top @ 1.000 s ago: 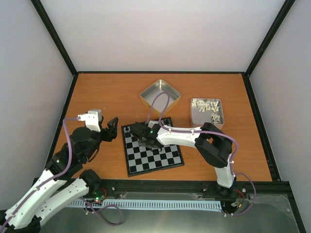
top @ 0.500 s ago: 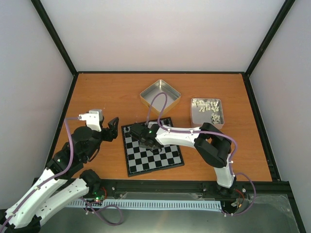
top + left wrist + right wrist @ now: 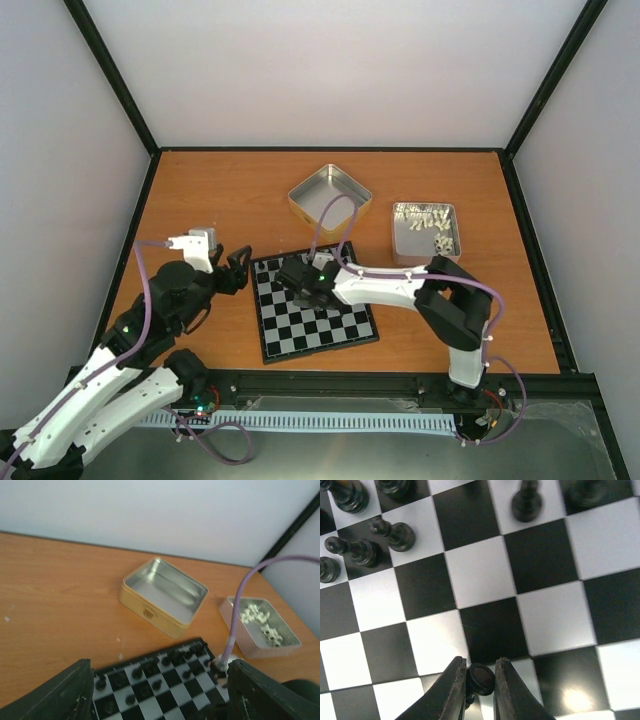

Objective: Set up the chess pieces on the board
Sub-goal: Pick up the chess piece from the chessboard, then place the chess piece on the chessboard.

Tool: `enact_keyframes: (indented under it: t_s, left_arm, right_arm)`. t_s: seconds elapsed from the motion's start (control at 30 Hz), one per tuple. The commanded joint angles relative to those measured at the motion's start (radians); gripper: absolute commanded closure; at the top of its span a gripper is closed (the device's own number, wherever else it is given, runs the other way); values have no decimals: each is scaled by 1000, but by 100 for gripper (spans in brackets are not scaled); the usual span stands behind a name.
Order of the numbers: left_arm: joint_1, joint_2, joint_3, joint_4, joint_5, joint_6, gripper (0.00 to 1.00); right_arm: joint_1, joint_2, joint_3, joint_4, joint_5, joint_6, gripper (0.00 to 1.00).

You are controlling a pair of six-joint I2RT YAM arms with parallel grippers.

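Observation:
The board (image 3: 335, 328) lies on the table in front of the arms. Several black chess pieces (image 3: 400, 536) stand on squares near its far edge, also seen as chess pieces (image 3: 156, 684) in the left wrist view. My right gripper (image 3: 481, 682) is low over the board (image 3: 480, 570), shut on a black chess piece (image 3: 482, 677) whose round base faces the camera. From above, the right gripper (image 3: 305, 287) covers the board's far middle part. My left gripper (image 3: 236, 268) hovers open just off the board's left corner, holding nothing, and the board (image 3: 175, 690) shows between its wide-apart fingers (image 3: 55, 695).
An empty golden tin (image 3: 330, 197) sits behind the board, also visible as the tin (image 3: 164, 595) from the left wrist. A second tin (image 3: 425, 230) with pale pieces stands at the back right. A purple cable (image 3: 240, 605) runs across the left wrist view.
The right jaws have closed on the black piece over the board. The left gripper has shifted slightly right, toward the board's corner.

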Motion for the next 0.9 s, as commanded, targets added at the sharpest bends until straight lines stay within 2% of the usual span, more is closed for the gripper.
enact_keyframes:
  t_s: [0.0, 0.17, 0.27, 0.43, 0.57, 0.87]
  left_arm:
    - [6, 19, -82, 52, 184, -144, 25]
    - [5, 32, -266, 261, 416, -210, 18]
    - [5, 52, -344, 381, 493, -237, 17]
    - [5, 132, -405, 493, 578, -257, 18]
    - [5, 227, -455, 598, 661, -258, 23]
    - [4, 406, -523, 804, 739, -254, 45]
  right_arm:
    - [-7, -134, -117, 143, 29, 62, 85]
    - [-47, -254, -268, 319, -64, 117, 85]
    - [-61, -307, -335, 387, -110, 153, 85]
    - [-86, -391, -455, 547, -208, 235, 85]
    - [-121, -398, -527, 686, -314, 292, 85]
    - [-134, -380, -601, 835, -413, 400, 84]
